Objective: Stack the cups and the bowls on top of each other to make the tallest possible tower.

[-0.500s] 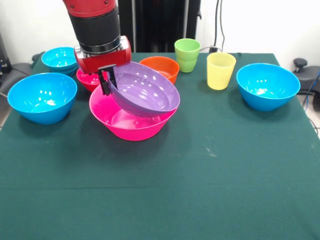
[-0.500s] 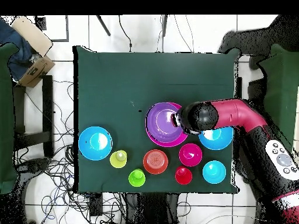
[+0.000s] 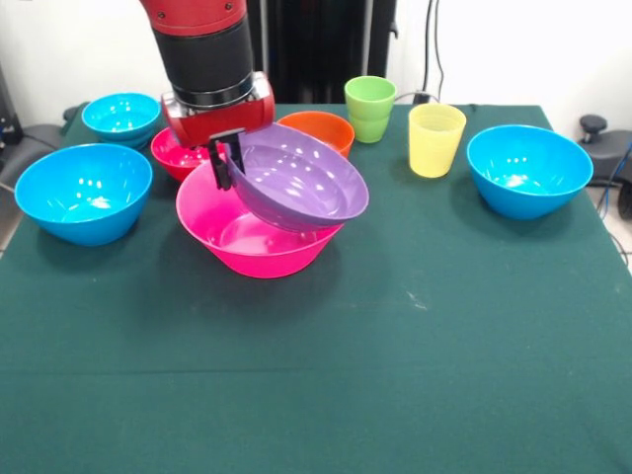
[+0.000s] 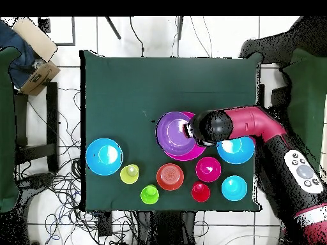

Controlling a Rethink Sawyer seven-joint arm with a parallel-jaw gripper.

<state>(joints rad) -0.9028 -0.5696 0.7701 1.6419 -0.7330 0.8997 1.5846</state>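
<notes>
My gripper (image 3: 225,160) is shut on the near-left rim of the purple bowl (image 3: 301,180) and holds it tilted just above the large pink bowl (image 3: 247,247). In the overhead view the gripper (image 4: 189,131) and purple bowl (image 4: 172,132) cover most of the pink bowl (image 4: 193,155). Two blue bowls (image 3: 84,190) (image 3: 528,168) stand at the table's sides. The cyan bowl (image 3: 120,114), magenta-red bowl (image 3: 176,153), orange bowl (image 3: 324,128), green cup (image 3: 370,107) and yellow cup (image 3: 435,138) stand at the back. The red cup (image 4: 200,191) shows only from overhead.
The green cloth table (image 3: 395,355) has open room in its near half. A cardboard box (image 4: 37,71) and loose cables (image 4: 54,182) lie off the table on the floor.
My gripper has shifted a little to the right in the front view, carrying the purple bowl a little off from over the pink bowl. Everything else is as before.
</notes>
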